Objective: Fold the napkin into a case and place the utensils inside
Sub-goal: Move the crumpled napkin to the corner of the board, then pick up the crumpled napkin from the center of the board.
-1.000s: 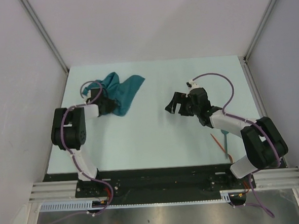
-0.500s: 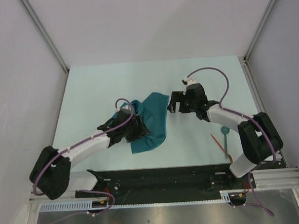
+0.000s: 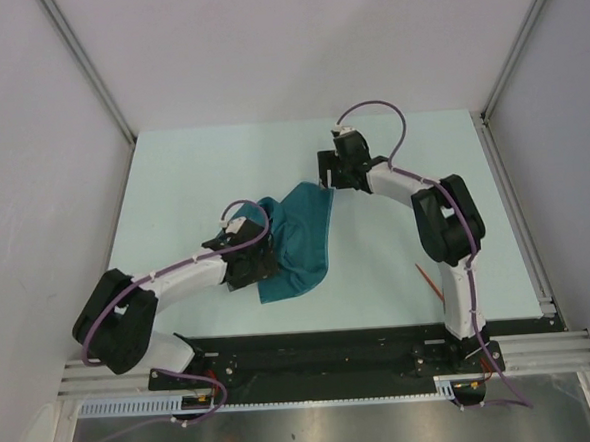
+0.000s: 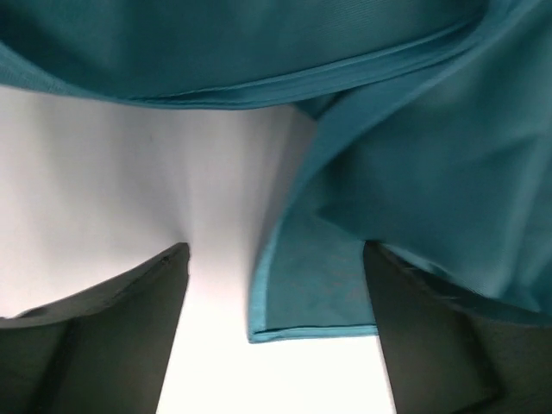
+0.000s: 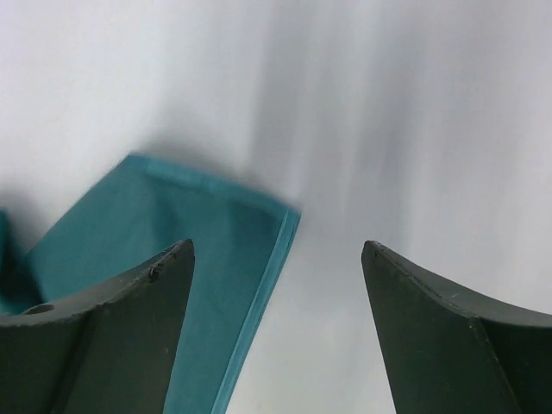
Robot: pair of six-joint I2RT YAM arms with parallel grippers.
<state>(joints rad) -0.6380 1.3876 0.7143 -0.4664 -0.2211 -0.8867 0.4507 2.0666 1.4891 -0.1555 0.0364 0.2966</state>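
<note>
The teal napkin (image 3: 304, 238) lies crumpled and partly doubled over near the middle of the table. My left gripper (image 3: 268, 265) sits at its left edge and is open. In the left wrist view a hemmed napkin corner (image 4: 319, 289) lies loose on the table between the left fingers (image 4: 112, 332), nearer the right one. My right gripper (image 3: 326, 181) hovers open at the napkin's far right corner (image 5: 216, 233), which shows by its left finger (image 5: 103, 345). A thin orange-red utensil (image 3: 429, 279) lies at the near right, partly behind the right arm.
White walls close in the table (image 3: 192, 177) on three sides. The black rail with the arm bases (image 3: 314, 360) runs along the near edge. The right arm's upright links (image 3: 452, 241) stand over the near right area by the utensil.
The left arm carried the napkin from the far left to the middle and opened, letting it go. The right arm swung back and left to the napkin's far corner.
</note>
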